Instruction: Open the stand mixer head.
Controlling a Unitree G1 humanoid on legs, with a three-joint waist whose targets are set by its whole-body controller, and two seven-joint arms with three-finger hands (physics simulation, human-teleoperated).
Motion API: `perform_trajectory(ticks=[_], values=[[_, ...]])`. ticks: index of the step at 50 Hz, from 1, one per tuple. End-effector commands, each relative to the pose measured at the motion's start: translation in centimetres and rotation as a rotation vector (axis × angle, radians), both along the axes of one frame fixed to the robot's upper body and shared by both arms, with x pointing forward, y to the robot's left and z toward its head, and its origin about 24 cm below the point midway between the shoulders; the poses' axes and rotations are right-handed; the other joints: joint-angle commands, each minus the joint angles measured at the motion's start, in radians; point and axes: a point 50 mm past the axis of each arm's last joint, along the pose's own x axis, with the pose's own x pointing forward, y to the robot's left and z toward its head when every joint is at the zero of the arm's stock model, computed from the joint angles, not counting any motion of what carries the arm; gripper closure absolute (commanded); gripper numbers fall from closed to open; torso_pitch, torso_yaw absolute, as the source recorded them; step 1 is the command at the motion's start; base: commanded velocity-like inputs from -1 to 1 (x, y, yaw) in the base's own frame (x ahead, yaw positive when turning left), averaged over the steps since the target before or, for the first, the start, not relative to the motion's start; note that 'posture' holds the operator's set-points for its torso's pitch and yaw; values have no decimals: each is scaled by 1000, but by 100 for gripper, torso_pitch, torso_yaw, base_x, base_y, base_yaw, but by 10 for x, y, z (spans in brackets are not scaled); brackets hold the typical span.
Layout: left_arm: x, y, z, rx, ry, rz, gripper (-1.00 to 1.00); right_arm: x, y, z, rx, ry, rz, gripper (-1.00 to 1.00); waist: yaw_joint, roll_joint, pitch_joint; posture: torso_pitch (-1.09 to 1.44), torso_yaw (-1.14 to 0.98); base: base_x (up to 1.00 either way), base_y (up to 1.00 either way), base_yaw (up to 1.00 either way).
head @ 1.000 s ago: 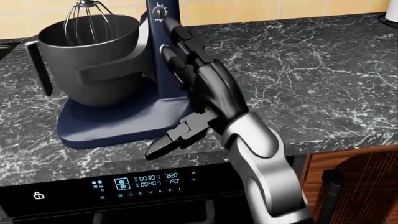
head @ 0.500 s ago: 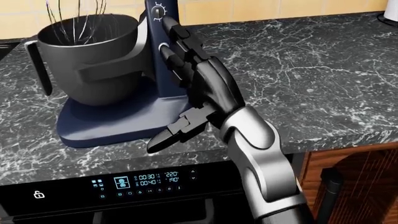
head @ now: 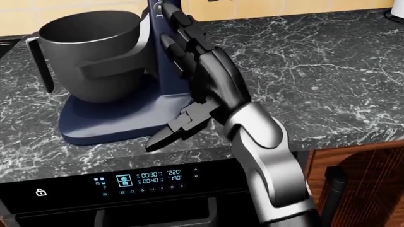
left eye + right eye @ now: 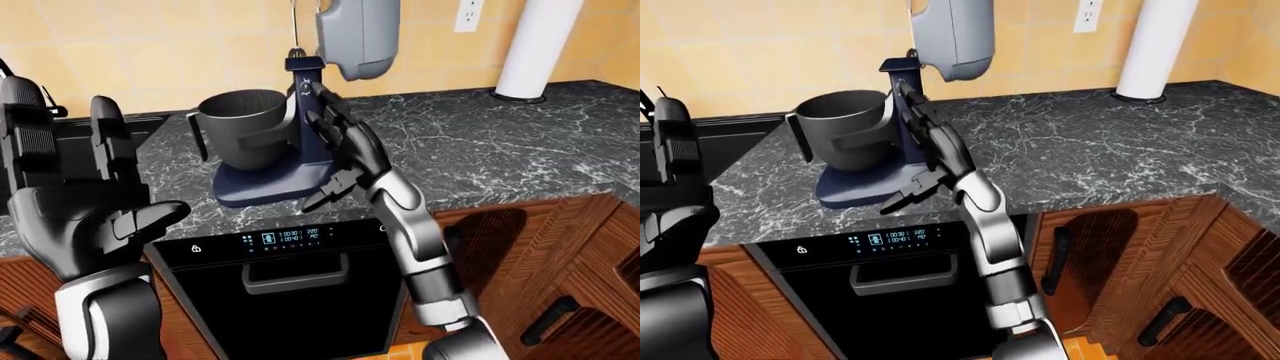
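The stand mixer has a navy base (image 4: pixel 262 184) and column (image 3: pixel 161 56), and a dark grey bowl (image 3: pixel 88 52). Its grey head (image 4: pixel 356 34) is tilted up, high above the bowl. No whisk shows in the bowl. My right hand (image 3: pixel 189 80) is open. Its fingers (image 3: pixel 183 40) lie flat against the column's right side and its thumb (image 3: pixel 167 133) points down-left over the base. My left hand (image 4: pixel 95 217) is open and raised at the lower left of the left-eye view, well clear of the mixer.
The mixer stands on a dark marble counter (image 4: pixel 480 150). Below it is a black oven with a lit control panel (image 4: pixel 285 238) and a handle (image 4: pixel 295 276). A white paper-towel roll (image 4: pixel 540 45) stands at the top right. Wooden cabinets (image 4: pixel 560 270) are at the right.
The whisk has risen out of the bowl and left the head view as the mixer head tilted up. My right hand stays against the column.
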Motion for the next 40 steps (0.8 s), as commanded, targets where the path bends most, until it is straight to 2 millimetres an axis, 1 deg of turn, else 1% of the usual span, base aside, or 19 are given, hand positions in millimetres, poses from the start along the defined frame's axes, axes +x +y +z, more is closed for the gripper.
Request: perform_trajectory(ticks=[1, 6, 9, 17, 22, 23, 28, 30, 35, 37, 40], values=[[-4, -2, 10, 17, -64, -4, -100, -6, 3, 26, 26, -92, 9, -100, 1, 4, -13, -24, 0, 0, 0, 0], [-5, -2, 10, 16, -62, -6, -100, -23, 1, 37, 36, -122, 7, -100, 2, 1, -14, -24, 0, 0, 0, 0], [-4, -3, 9, 16, -62, -8, -100, -30, 0, 40, 45, -127, 0, -100, 3, 0, -15, -24, 0, 0, 0, 0], [-4, -3, 9, 18, -61, -10, -100, -42, -9, 34, 75, -104, -39, -100, 4, -1, -17, -24, 0, 0, 0, 0], [-3, -5, 9, 18, -61, -14, -100, -63, -12, 32, 75, -111, -51, -100, 6, -4, -18, -24, 0, 0, 0, 0], [-3, -5, 9, 18, -61, -15, -100, -65, -12, 32, 73, -111, -55, -100, 6, -4, -19, -24, 0, 0, 0, 0], [-3, -4, 9, 20, -62, -13, -100, -79, -22, 30, 68, -128, -98, -100, 5, -5, -21, -24, 0, 0, 0, 0], [-4, -6, 10, 20, -64, -17, -100, -85, -27, 25, 57, -128, -124, -100, 6, -6, -21, -24, 0, 0, 0, 0], [-4, -5, 10, 23, -65, -15, -100, -92, -36, 24, 58, -130, -154, -100, 4, -8, -23, -24, 0, 0, 0, 0], [-4, -4, 10, 23, -64, -10, -100, -93, -41, 24, 51, -129, -173, -100, 4, -8, -23, -24, 0, 0, 0, 0], [-5, -3, 11, 22, -67, -8, -100, -98, -54, 21, 37, -127, -216, -100, 3, -10, -23, -24, 0, 0, 0, 0]])
